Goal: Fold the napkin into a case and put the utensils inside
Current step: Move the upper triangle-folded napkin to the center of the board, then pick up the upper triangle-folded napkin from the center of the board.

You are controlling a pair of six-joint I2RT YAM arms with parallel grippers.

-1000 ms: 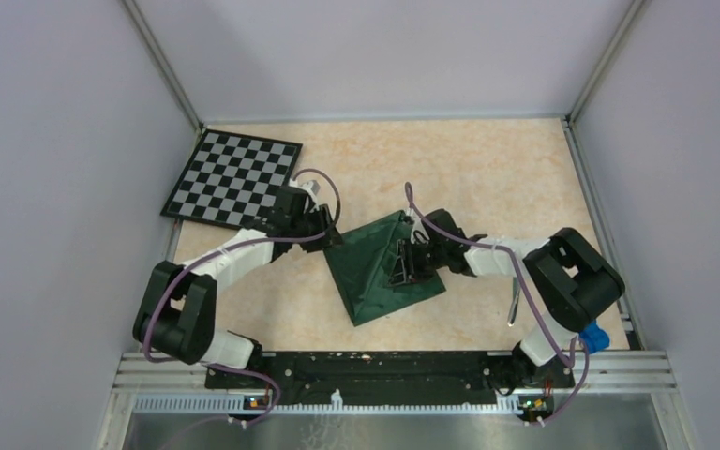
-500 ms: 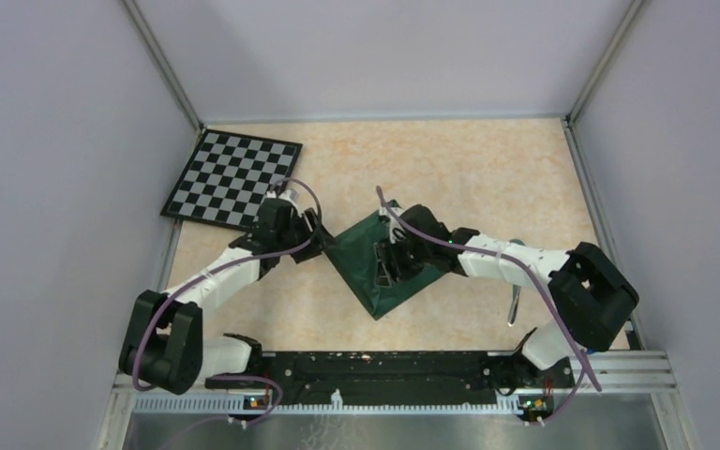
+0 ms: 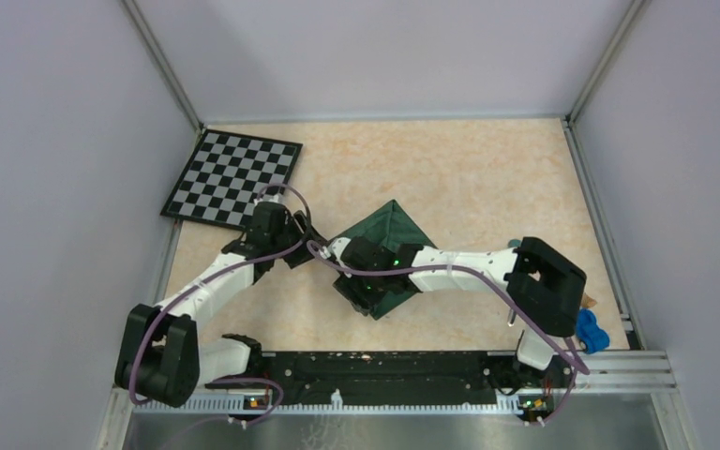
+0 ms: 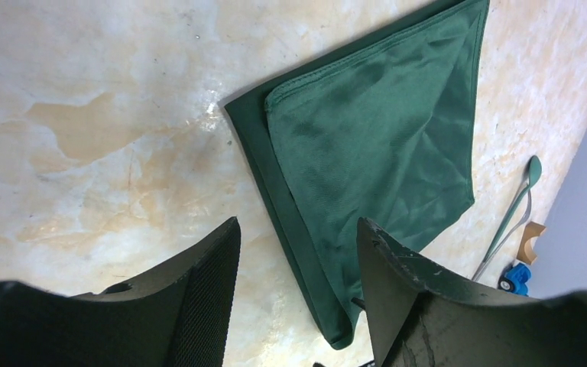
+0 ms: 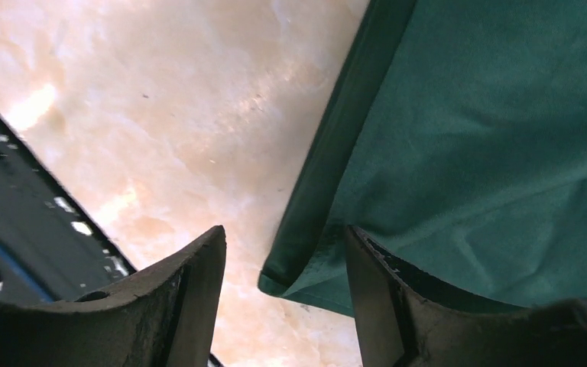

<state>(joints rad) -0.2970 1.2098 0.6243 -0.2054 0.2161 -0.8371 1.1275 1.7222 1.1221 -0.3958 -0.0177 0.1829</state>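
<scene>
Napkin [image 3: 389,223] folded to a point, long axis near-to-far, tip toward far wall [image 3: 375,56]; left jaws and right jaws spread.

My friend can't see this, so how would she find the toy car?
Go to the beige marbled table, near right corner. The small blue toy car sits there beside a tan wooden piece; nothing else is bright blue.

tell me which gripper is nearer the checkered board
Left. The left gripper is just off the near corner of the checkered board; the right gripper is farther, over the near corner of the napkin.
</scene>
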